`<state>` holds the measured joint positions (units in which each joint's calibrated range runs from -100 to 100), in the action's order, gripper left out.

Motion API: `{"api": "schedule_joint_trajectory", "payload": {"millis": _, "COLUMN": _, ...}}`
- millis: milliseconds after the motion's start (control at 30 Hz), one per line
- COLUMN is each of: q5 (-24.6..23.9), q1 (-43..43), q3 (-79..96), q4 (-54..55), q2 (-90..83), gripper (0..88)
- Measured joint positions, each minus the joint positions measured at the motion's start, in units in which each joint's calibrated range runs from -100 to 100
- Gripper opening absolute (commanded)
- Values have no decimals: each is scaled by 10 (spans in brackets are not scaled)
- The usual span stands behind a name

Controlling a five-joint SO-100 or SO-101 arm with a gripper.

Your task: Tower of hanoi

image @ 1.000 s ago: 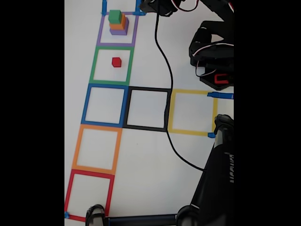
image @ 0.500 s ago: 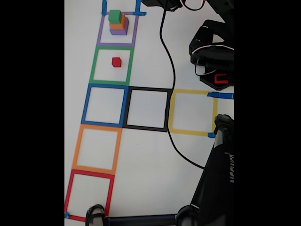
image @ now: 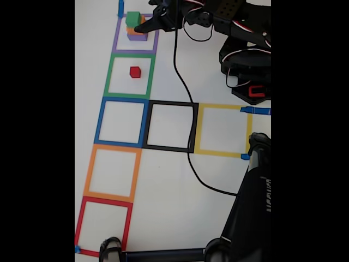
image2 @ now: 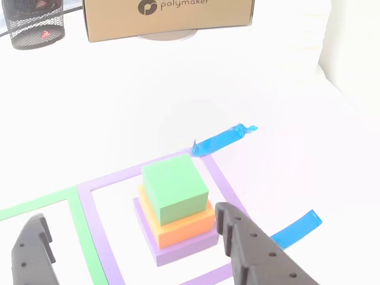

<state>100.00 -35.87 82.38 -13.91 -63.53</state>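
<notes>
Lying flat across the fixed view, a white table (image: 163, 180) is being marked by taped square outlines: purple (image: 155, 43), green (image: 109, 76), blue (image: 101, 121), orange (image: 90, 169) and red (image: 82, 221) in a column, black (image: 170, 103) and yellow (image: 223, 107) beside the blue one. A black cable (image: 182, 87) is being trailed over the table. The red cube (image: 135, 71) is sitting alone inside the green outline. The green cube (image: 132, 19), orange cube (image: 137, 30) and purple cube (image: 137, 37) are being kept stacked in the purple outline. Compared with half a second ago, the arm (image: 218, 16) is now being extended over to the stack.

In the other view, a cardboard box (image2: 169, 18) printed "polymaker" and a mesh basket (image2: 34, 24) are being shown at the back. The gripper (image2: 133, 243) is being held spread wide, its fingers (image2: 243, 249) straddling the stack, clear of the cubes.
</notes>
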Motion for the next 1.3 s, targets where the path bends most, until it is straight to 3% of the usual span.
{"api": "schedule_joint_trajectory", "payload": {"millis": 300, "q5": 0, "q1": -34, "q3": 23, "q4": 185, "q2": 124, "gripper": 375}}
{"api": "schedule_joint_trajectory", "payload": {"millis": 600, "q5": 0, "q1": -34, "q3": 17, "q4": 435, "q2": 371, "gripper": 373}}
{"api": "schedule_joint_trajectory", "payload": {"millis": 1300, "q5": 0, "q1": -42, "q3": -101, "q4": 584, "q2": 643, "gripper": 345}}
